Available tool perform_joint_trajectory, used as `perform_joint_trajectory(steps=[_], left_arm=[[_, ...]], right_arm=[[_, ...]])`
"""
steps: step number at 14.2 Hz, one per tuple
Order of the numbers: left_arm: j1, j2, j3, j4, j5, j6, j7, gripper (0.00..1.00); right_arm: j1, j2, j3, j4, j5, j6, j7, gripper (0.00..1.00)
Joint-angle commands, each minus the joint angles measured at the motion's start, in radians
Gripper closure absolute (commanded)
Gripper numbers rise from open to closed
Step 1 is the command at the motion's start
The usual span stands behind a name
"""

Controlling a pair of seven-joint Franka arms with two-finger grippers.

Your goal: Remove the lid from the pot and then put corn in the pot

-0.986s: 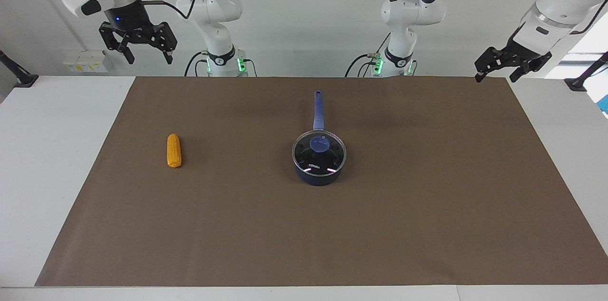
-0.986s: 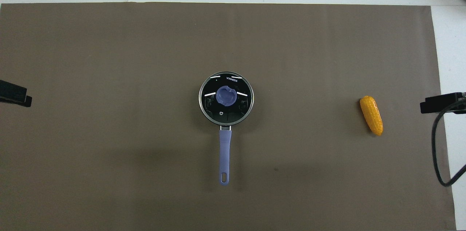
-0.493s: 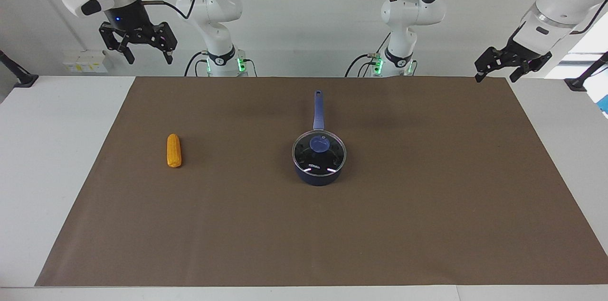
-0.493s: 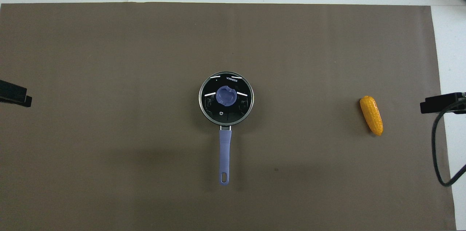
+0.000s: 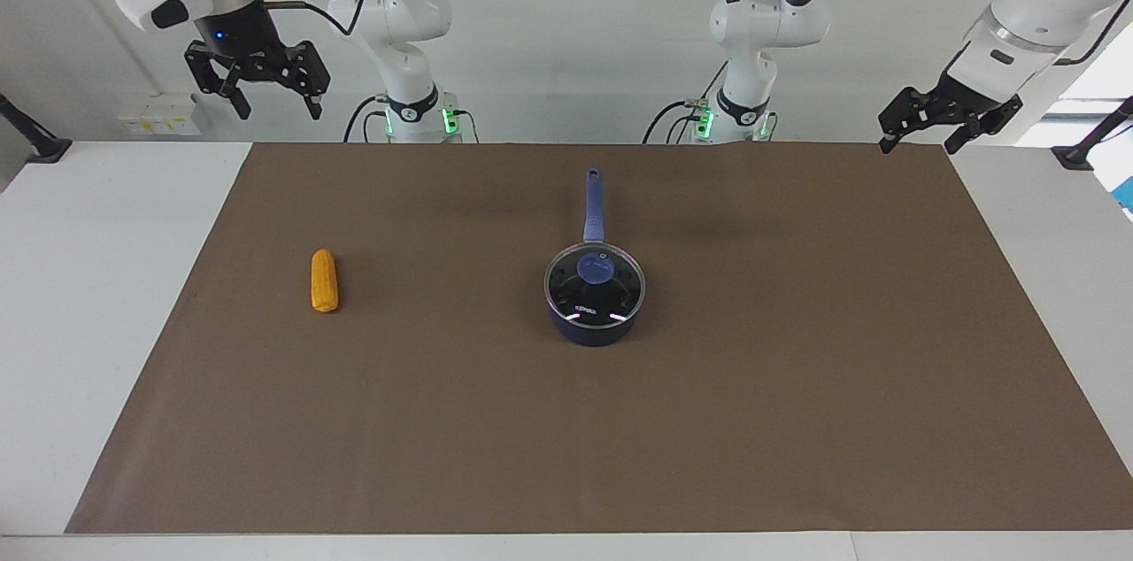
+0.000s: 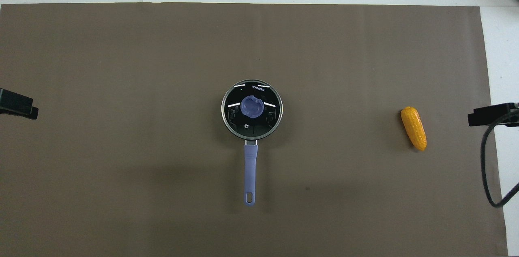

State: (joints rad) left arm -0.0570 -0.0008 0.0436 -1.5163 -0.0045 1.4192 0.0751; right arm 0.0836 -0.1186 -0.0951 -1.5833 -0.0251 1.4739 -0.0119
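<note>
The pot (image 5: 593,333) stands mid-table on the brown mat, its long blue handle (image 6: 250,168) pointing toward the robots. The lid (image 5: 595,281) sits on the pot with its blue knob on top; it also shows in the overhead view (image 6: 252,109). The corn (image 5: 324,280) lies on the mat toward the right arm's end and also shows in the overhead view (image 6: 413,128). My right gripper (image 5: 278,110) hangs open and empty, high over the middle of the mat's edge at its own end. My left gripper (image 5: 916,143) hangs open and empty, high over the middle of the mat's edge at its end.
A brown mat (image 5: 797,384) covers most of the white table (image 5: 88,278). A black cable (image 6: 486,168) hangs by the right gripper's tip (image 6: 490,114). The left gripper's tip (image 6: 18,105) shows at the overhead view's edge.
My left gripper has shifted slightly toward the table's middle. The right gripper, pot, lid and corn have not moved.
</note>
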Motion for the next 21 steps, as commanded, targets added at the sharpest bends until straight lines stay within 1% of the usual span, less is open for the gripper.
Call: perform_joint_trajectory(steps=[1,9,12,16,21], left_arm=[[-0.046,-0.027,0.012,-0.051,0.009,0.021,0.009,0.0],[-0.156,-0.022,0.01,-0.122,0.009,0.11,-0.008,0.0],[-0.196,-0.022,0.012,-0.18,-0.011,0.191,-0.004,0.0],[-0.251,-0.004,0.012,-0.199,-0.011,0.234,-0.009,0.0],[-0.346,0.065,0.012,-0.205,-0.011,0.32,-0.154,0.0]], right_arm=[[-0.015,-0.012,0.006,-0.006,0.002,-0.01,-0.023,0.0],[-0.015,-0.012,0.008,-0.006,0.002,-0.01,-0.023,0.0],[-0.015,-0.012,0.006,-0.006,0.002,-0.01,-0.023,0.0],[-0.015,-0.012,0.008,-0.004,0.002,-0.01,-0.023,0.0],[-0.015,-0.012,0.006,-0.004,0.002,-0.01,-0.023,0.0]])
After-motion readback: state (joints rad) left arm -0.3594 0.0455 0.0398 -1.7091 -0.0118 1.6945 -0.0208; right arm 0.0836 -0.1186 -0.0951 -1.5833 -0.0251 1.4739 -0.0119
